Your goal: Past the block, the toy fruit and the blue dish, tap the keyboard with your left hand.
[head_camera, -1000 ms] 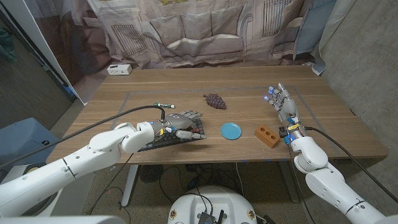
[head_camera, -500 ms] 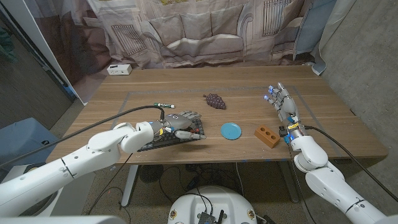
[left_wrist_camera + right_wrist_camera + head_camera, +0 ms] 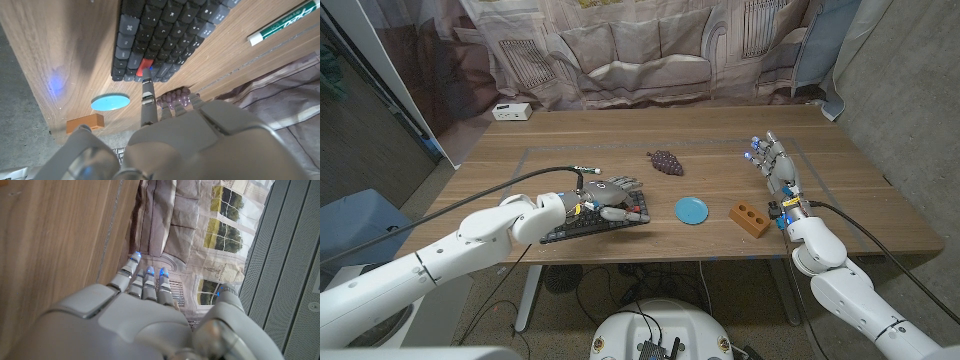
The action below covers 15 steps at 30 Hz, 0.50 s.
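Black keyboard [image 3: 592, 223] under left hand [image 3: 608, 195], fingers [image 3: 147, 97] released, 1 tip touching red key.

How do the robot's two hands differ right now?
The left hand reaches out level over the keyboard; the right hand points forward about level, away from the orange block. The left hand's fingers meet the keys; the right's are spread in air. Both hold nothing.

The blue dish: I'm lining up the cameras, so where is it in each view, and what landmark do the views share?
Head view: the blue dish lies near the table's front edge, between the keyboard and the orange block.
Left wrist view: beyond the left hand, beside the block and near the keyboard's corner.
Right wrist view: not in it.
Shared landmark: the keyboard, in the head and left wrist views.
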Tool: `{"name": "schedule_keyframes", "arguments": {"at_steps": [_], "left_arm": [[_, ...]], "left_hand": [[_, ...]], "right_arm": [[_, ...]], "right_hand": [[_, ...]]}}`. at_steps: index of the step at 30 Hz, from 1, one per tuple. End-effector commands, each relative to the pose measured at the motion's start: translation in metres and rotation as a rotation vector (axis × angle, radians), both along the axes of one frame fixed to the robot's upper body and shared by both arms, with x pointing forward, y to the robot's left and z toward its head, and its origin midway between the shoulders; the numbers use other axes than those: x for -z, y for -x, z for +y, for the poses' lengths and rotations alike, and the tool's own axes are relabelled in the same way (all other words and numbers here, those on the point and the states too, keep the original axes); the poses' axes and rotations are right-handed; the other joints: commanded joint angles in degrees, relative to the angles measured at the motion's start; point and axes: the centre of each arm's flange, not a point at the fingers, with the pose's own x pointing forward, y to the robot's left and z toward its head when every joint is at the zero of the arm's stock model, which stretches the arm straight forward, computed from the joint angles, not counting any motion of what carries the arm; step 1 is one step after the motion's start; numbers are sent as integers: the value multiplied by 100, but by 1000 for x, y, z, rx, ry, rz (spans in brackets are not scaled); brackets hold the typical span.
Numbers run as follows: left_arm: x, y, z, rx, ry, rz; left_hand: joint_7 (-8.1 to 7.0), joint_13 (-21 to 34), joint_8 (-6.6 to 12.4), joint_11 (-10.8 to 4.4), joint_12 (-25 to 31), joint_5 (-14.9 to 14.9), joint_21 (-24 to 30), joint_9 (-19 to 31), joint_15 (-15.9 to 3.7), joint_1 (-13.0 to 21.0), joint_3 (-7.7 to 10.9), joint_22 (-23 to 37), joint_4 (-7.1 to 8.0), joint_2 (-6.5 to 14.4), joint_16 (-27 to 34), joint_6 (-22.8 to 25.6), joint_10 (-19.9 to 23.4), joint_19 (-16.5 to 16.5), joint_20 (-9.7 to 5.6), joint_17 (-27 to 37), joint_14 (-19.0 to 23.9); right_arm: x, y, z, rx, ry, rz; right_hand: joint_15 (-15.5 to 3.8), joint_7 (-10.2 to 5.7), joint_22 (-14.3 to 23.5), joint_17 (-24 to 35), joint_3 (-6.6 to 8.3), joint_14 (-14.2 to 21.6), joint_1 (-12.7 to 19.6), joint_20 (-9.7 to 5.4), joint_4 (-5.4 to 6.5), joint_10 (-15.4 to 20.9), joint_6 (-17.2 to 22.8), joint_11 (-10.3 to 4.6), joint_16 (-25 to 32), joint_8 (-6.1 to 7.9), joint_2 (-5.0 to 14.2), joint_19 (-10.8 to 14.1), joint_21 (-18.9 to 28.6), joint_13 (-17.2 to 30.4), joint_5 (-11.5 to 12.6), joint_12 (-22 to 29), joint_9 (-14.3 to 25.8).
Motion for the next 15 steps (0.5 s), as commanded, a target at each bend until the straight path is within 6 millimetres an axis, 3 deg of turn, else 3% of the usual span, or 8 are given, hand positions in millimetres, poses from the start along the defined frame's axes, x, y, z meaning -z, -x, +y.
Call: {"name": "schedule_keyframes", "arguments": {"at_steps": [1, 11, 15], "left_arm": [[-10, 2, 0, 6, 0, -39], [-17, 7, 2, 11, 9, -63], [-18, 9, 3, 12, 10, -66]], "left_hand": [[-21, 0, 26, -8, 44, 22, 41, 7, 33, 70, -9, 12, -2, -11, 49, 21, 20, -972, 7, -1, -321], [-34, -1, 11, -9, 51, 26, 49, 8, 32, 101, -11, 9, -12, -1, 58, -3, 37, -952, 18, -3, -278], [-218, -1, -7, 23, 27, 25, 53, 15, 45, 129, -18, 6, -24, 1, 52, -54, -25, -938, 30, -5, -273]], "right_arm": [[-1, 1, 0, 2, -3, -7], [0, 0, 2, 1, -10, -5], [0, -1, 2, 0, -11, -5]], "right_hand": [[2, 3, 20, 4, 16, 73, -6, 12, 12, 51, 61, 10, 2, 5, 39, 7, -2, 9, -12, 6, 19], [4, 4, 20, 4, 19, 72, -5, 16, 12, 55, 66, 12, 1, 5, 46, 8, -1, 10, -12, 7, 19], [3, 6, 20, 6, 18, 70, -7, 15, 14, 53, 63, 2, 1, 4, 50, 9, -1, 10, -13, 5, 20]]}}
